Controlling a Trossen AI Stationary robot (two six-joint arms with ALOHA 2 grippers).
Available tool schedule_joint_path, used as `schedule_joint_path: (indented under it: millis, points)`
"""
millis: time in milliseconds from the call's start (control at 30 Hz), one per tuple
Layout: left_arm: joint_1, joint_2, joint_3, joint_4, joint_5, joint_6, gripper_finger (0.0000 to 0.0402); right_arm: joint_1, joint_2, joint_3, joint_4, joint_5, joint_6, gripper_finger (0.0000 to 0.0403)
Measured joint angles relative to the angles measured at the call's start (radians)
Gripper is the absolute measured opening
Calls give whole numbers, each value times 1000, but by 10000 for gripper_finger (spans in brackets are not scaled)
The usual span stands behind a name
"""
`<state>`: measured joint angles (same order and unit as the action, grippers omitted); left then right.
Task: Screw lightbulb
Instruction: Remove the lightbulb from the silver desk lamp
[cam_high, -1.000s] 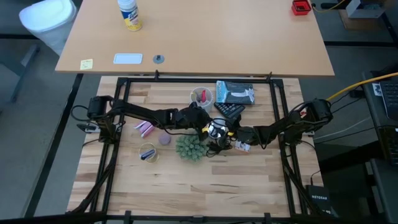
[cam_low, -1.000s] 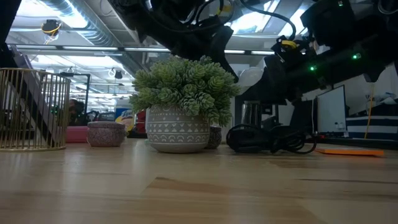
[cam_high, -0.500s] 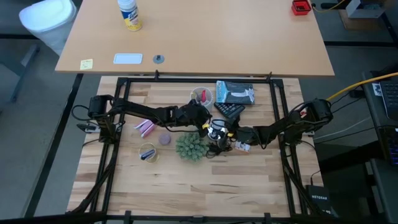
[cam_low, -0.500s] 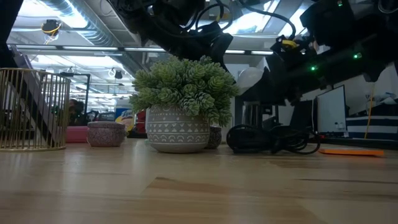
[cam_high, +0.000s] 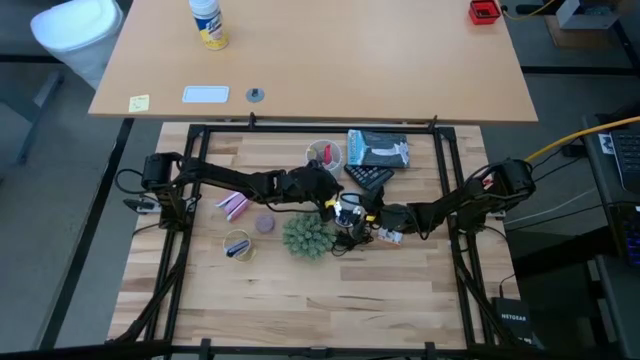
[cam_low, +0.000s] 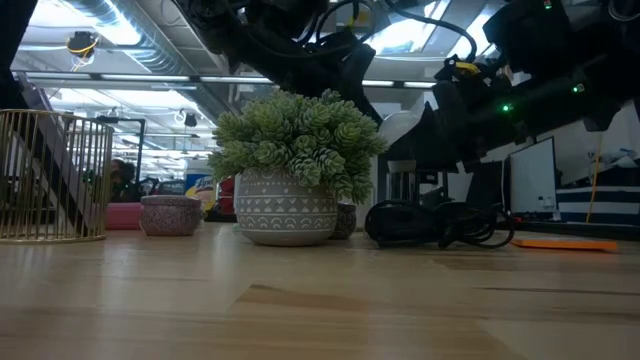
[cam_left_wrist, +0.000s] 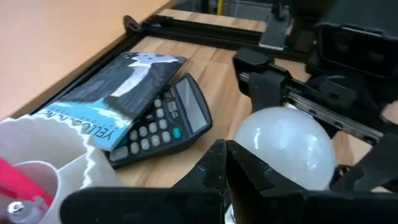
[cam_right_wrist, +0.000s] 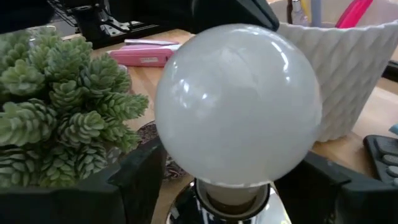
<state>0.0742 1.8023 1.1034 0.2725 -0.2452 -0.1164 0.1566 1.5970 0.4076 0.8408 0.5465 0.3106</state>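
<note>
The white lightbulb stands upright with its neck in the shiny silver socket, standing on the table's middle; in the low view the bulb shows beside the plant. My right gripper comes from the table's right and is part open around the socket. My left gripper comes from the left, shut, its tips at the bulb's glass. The socket's black cord lies coiled on the table below. My left gripper's shut fingertips lie at the top of the bulb's glass dome, slanting down from the table's left; whether they touch it I cannot tell. My right gripper has the socket between its two fingers, one on each side below the bulb, coming level from the table's right. The picture's lower edge cuts off the place of contact. The socket stands on the table, with the bulb upright in it.
A green succulent in a patterned pot stands right next to the grippers on the near left. A white cup with pens, a calculator and a book lie behind. A small pink pot and a gold wire basket stand to the left.
</note>
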Motion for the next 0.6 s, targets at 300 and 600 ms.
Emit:
schedule_joint_path:
  millis: [300, 600]
  points:
    - [-23, 0, 0, -53, 47, -3, 1, 0, 0, 0, -2, -16, 6, 269]
    - [-76, -18, 0, -114, 53, -5, 1, 0, 0, -1, -8, -8, 6, 269]
